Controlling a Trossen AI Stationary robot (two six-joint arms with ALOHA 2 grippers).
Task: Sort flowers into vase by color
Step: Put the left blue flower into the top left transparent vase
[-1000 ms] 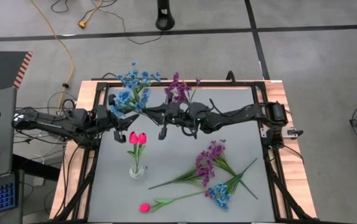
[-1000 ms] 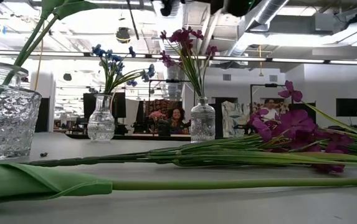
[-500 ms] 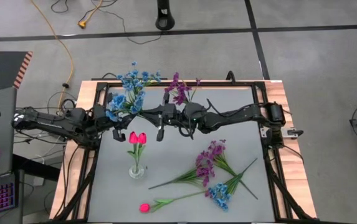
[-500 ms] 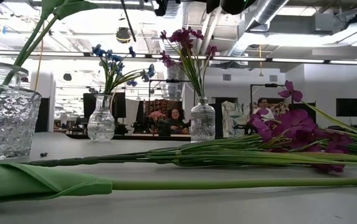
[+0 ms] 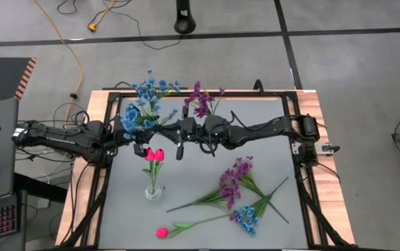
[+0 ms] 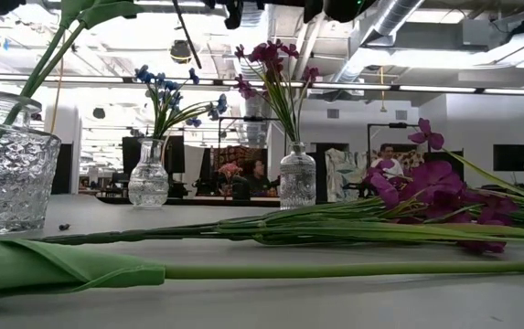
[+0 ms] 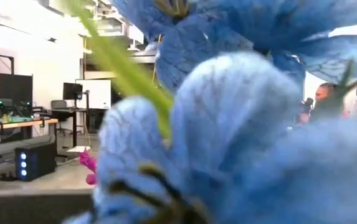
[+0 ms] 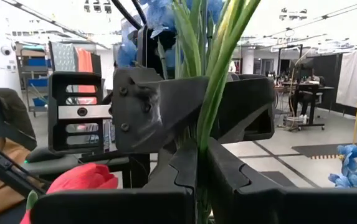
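Blue flower (image 5: 132, 116) sits upper left of centre in the high view, its stalk (image 8: 218, 81) clamped in the right gripper (image 8: 197, 168). Left gripper (image 5: 135, 143) is beside it; whether its claw is apart I cannot tell. Best to keep the stalk upright and lower it into a clear vase (image 6: 148, 183).

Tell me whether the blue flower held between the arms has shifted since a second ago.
Yes. In the high view the blue flower has moved left, nearer the table's wooden left edge.
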